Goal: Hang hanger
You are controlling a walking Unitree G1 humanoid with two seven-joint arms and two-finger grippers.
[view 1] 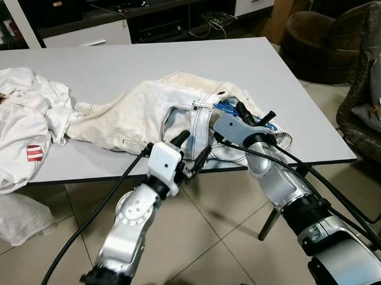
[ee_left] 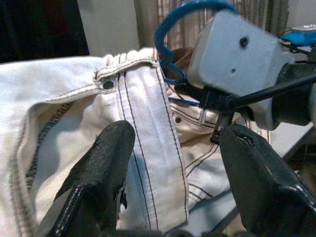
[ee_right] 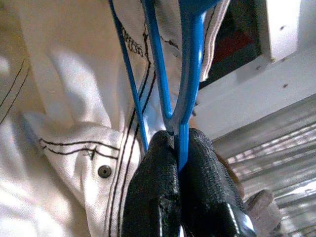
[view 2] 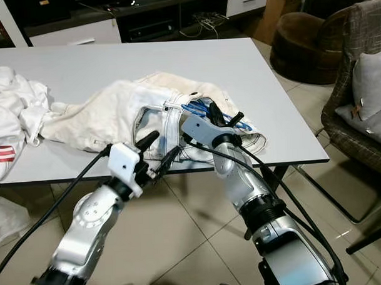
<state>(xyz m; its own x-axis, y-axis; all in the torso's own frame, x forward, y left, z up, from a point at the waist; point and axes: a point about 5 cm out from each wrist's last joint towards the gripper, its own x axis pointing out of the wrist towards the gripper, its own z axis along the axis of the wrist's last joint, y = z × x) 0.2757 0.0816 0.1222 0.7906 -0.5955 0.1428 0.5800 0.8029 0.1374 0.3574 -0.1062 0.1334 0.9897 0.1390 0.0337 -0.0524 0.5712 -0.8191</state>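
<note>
Across the room's middle stands the table (view 1: pixel 250 71), a broad, smooth, pale grey slab with a thin dark edge; everything below is placed by it. Under and before it the floor (view 1: pixel 200 242) is glossy beige tile with dark grout lines. Behind its far edge runs a low dark cabinet (view 1: pixel 142 19) with white drawer fronts and a tangle of cables. Off its right end sit a brown rounded armchair (view 1: pixel 312 41) and a woven grey chair (view 1: pixel 367 105) holding a grey cushion.

On the table's left end lies a rumpled heap of white cloth (view 1: pixel 24 123) with a small red-striped patch, part of it drooping over the near edge. Toward the table's near right corner sprawl cream jeans (view 1: pixel 146 116), soft denim with dark contrast stitching and metal rivets, waistband turned toward the table's right end.

At that waistband the blue hanger (ee_right: pixel 185 98), thin and glossy plastic with a curved hook, lies partly tucked in the jeans. The right gripper (view 1: pixel 255 118) is clamped tight on the hanger's stem. The left gripper (view 1: pixel 194 148) hovers at the table's near edge just beside the waistband, its fingers (ee_left: pixel 96 182) spread apart with nothing between them.
</note>
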